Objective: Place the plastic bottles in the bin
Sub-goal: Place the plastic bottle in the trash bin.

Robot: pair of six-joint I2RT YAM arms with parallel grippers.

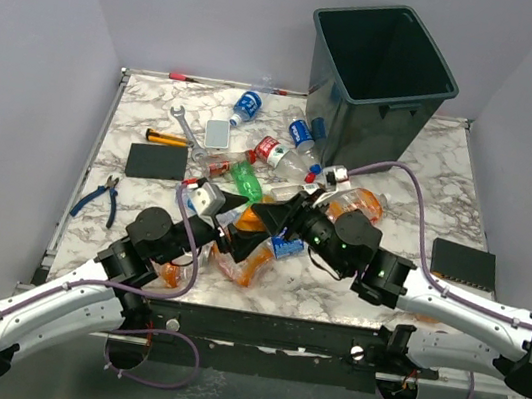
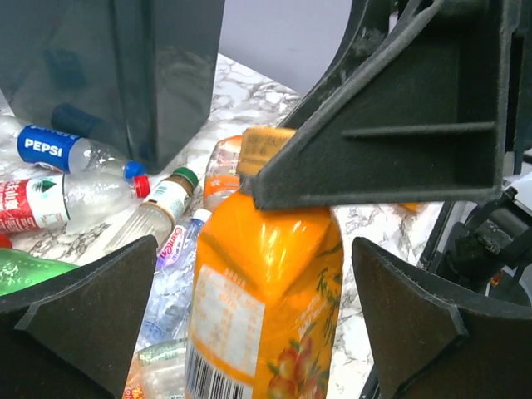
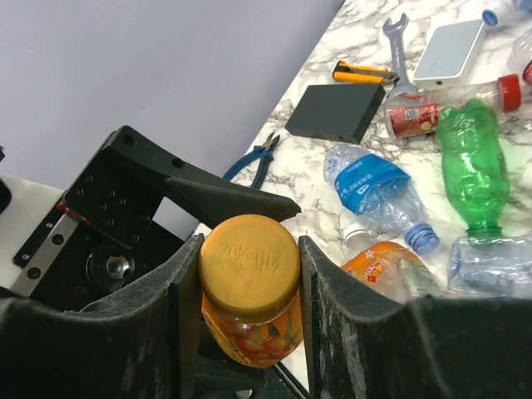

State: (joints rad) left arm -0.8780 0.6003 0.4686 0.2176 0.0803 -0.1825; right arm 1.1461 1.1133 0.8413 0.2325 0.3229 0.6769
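An orange juice bottle [image 2: 266, 299] with a yellow cap [image 3: 249, 266] hangs over the front middle of the table, between my two grippers. My right gripper [image 3: 249, 249] is shut on its cap, both pads pressed against it. My left gripper [image 2: 253, 245] is open, its fingers standing apart from the bottle's body on either side. Seen from above, the two grippers meet at the orange bottle [image 1: 255, 220]. Several more plastic bottles lie around, among them a Pepsi one [image 2: 58, 150] and a green one [image 3: 470, 166]. The bin [image 1: 359, 123] stands at the back right.
A wrench [image 1: 184, 126], an orange-handled tool [image 1: 166, 139] and blue pliers [image 1: 100, 195] lie at the left. A black slab [image 1: 155, 162] and a grey slab [image 1: 218, 133] sit near them. Another black slab [image 1: 463, 263] lies at the right edge.
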